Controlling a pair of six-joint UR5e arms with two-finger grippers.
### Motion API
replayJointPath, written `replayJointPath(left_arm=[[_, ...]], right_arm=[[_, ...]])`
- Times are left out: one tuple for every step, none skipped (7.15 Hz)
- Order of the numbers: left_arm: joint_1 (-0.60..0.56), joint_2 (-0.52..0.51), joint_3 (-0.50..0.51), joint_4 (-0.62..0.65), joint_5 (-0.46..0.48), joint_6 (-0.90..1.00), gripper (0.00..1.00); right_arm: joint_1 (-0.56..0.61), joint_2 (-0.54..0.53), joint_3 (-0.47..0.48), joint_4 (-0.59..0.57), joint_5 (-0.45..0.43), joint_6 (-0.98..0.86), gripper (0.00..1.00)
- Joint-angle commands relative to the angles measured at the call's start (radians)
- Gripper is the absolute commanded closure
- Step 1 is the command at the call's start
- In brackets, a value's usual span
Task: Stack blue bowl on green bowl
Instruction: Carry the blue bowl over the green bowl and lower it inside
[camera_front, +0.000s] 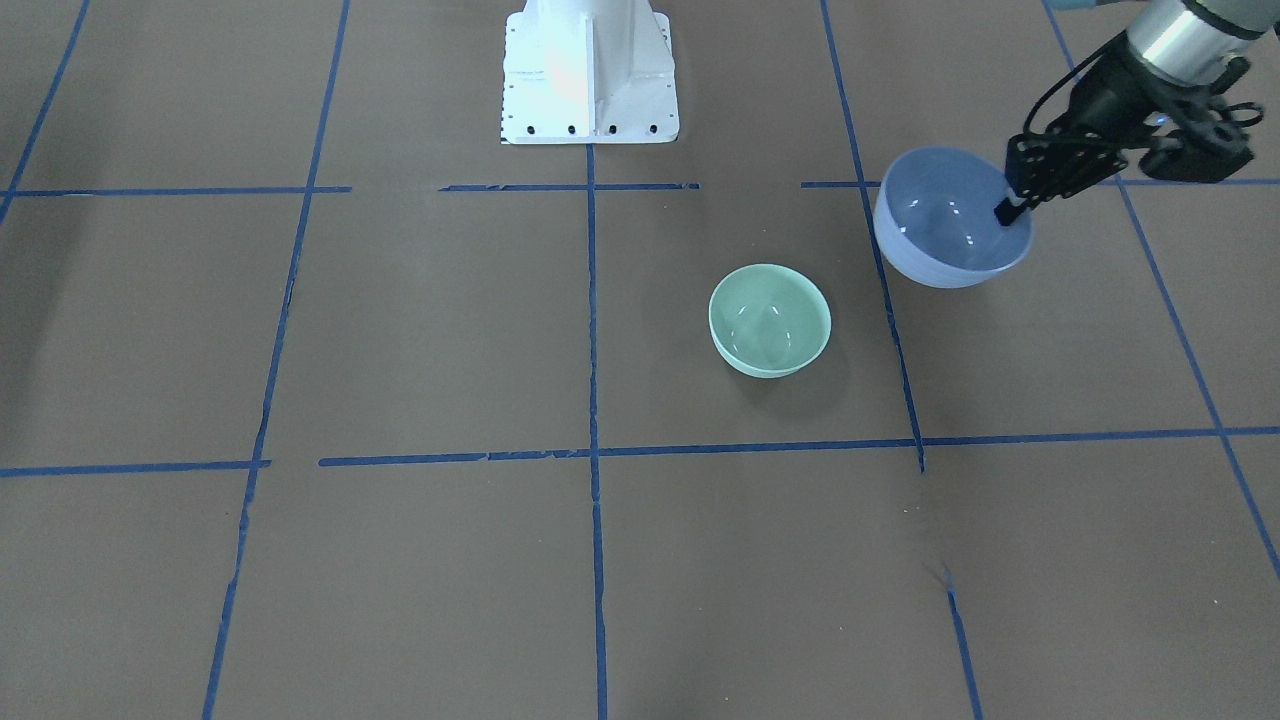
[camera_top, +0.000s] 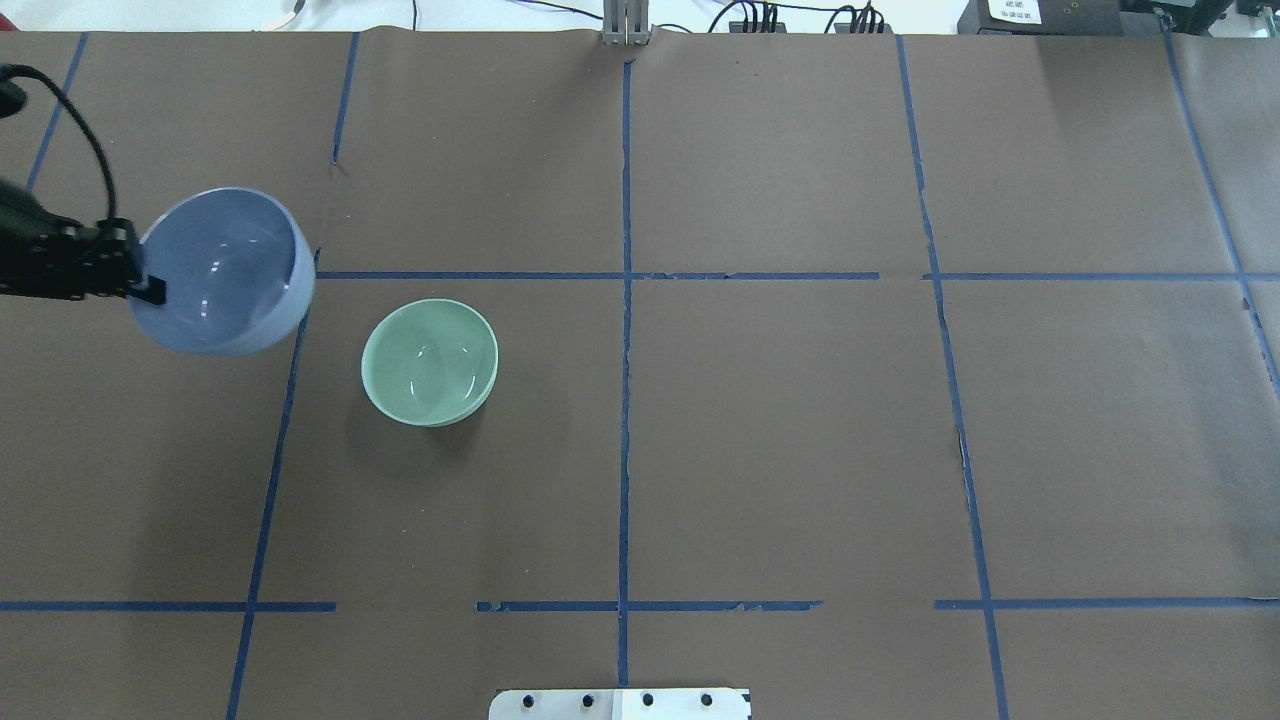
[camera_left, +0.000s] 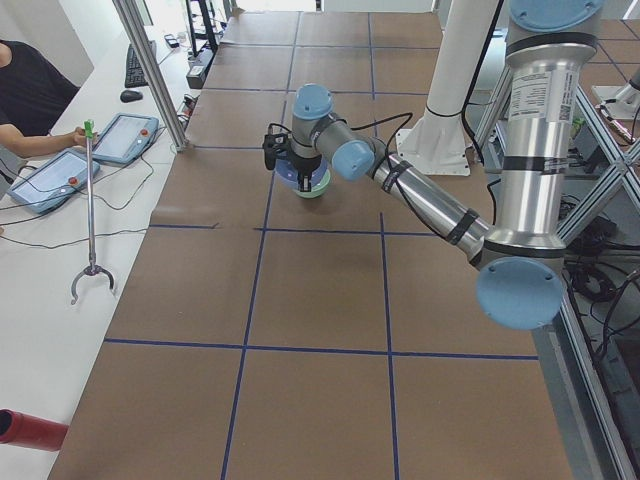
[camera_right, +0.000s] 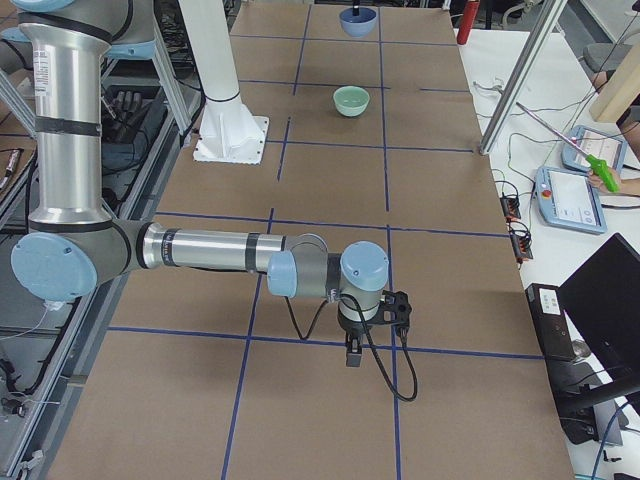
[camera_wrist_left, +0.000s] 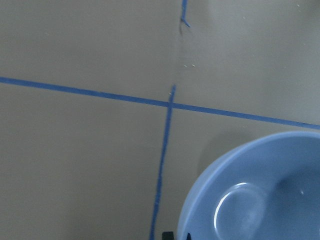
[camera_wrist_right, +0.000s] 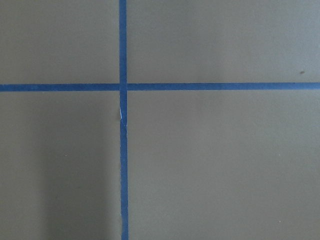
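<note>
My left gripper (camera_front: 1010, 205) is shut on the rim of the blue bowl (camera_front: 950, 220) and holds it upright, lifted off the table. The gripper (camera_top: 150, 290) and the blue bowl (camera_top: 225, 272) are at the left in the overhead view. The blue bowl also fills the lower right of the left wrist view (camera_wrist_left: 260, 195). The green bowl (camera_front: 770, 320) stands upright and empty on the table, beside and apart from the blue bowl (camera_top: 430, 362). My right gripper (camera_right: 352, 348) hangs over bare table far from both bowls; I cannot tell if it is open or shut.
The table is brown paper with a blue tape grid (camera_top: 625, 300). The robot's white base (camera_front: 590, 75) stands at the table's edge. An operator's bench with tablets (camera_left: 120, 140) and a grabber tool (camera_left: 90, 215) runs along the far side.
</note>
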Motion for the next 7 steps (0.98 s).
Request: replayJointPath(left_arm=[[0.153,-0.147,0.103,-0.018,0.103,-0.170,1.00],[0.211,-0.169,0.149,-0.032,0.158,-0.192,1.00],[0.220,-0.164,0.188,-0.096,0.192,-0.197,1.00],[0.232,-0.164,0.223,-0.150,0.197,-0.230,1.00],[0.244,-0.166,0.233,-0.158,0.203,-0.232,1.00],[0.244,-0.166,0.239,-0.160,0.203,-0.231,1.00],[0.244,-0.164,0.240,-0.160,0.203,-0.231,1.00]], right_arm=[[0.000,0.000,0.000,0.000,0.000,0.000,0.00],[0.000,0.000,0.000,0.000,0.000,0.000,0.00],[0.000,0.000,0.000,-0.001,0.000,0.000,0.00],[0.000,0.000,0.000,0.000,0.000,0.000,0.00],[0.000,0.000,0.000,0.000,0.000,0.000,0.00],[0.000,0.000,0.000,0.000,0.000,0.000,0.00],[0.000,0.000,0.000,0.000,0.000,0.000,0.00]])
